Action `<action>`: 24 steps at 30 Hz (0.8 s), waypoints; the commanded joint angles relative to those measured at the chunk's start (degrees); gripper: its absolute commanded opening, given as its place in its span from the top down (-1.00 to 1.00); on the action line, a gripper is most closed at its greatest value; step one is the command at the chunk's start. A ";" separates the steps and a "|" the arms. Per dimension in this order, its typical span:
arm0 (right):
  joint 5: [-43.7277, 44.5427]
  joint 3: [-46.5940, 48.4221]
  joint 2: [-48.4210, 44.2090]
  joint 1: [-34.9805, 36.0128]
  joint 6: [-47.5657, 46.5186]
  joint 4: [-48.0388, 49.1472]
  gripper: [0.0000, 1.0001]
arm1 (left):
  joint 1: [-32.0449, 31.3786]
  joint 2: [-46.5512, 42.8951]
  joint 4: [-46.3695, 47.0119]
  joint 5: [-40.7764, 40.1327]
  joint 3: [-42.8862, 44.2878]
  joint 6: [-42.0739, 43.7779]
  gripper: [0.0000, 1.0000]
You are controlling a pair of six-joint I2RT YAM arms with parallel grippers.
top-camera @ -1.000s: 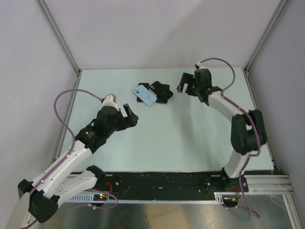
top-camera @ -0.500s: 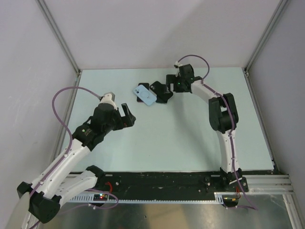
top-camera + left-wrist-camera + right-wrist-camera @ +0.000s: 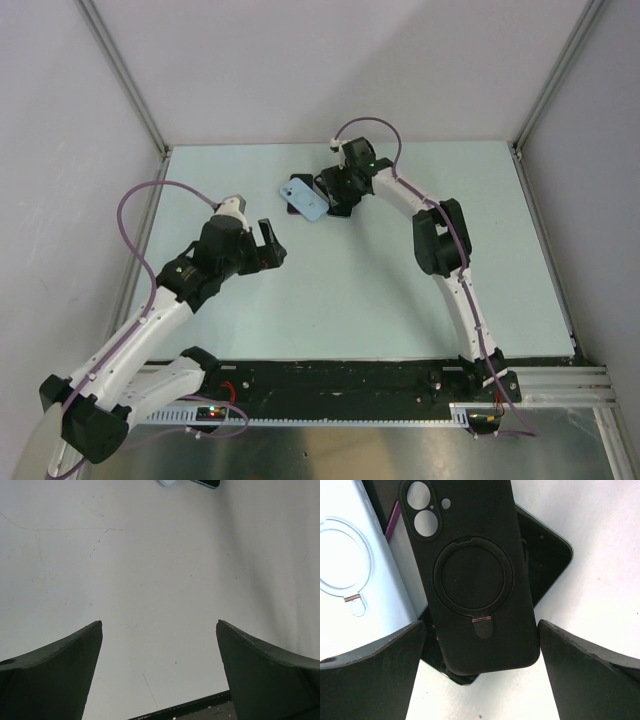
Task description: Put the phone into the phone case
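1. The black phone case (image 3: 470,580) lies back-up across the dark phone (image 3: 546,560) at the far middle of the bench (image 3: 400,270), hiding most of it. A light blue case (image 3: 355,580) sits just beside.
2. The right gripper (image 3: 480,625) hangs over the black case with its jaws fully spread, gripping nothing. It is probably placed to lift the case off the phone.
3. The left gripper (image 3: 160,625) is wide open and empty above the bench, well apart from the pile.

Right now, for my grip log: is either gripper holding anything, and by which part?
Nothing is held. The right gripper is open above the black case; the left gripper is open over the table.
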 commanded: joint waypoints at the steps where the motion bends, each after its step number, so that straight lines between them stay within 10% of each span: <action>1: 5.13 3.74 1.05 0.69 -3.61 -2.78 -0.99 | 0.87 0.17 0.05 1.45 1.83 1.54 -0.97; 11: 13.45 4.24 1.94 3.46 -8.39 -4.13 -1.00 | 1.09 1.19 0.08 2.35 1.69 1.25 -0.97; 24: -2.81 3.02 -3.38 -0.46 -2.80 -4.92 -0.38 | 1.66 0.62 0.03 3.30 1.24 0.81 -0.97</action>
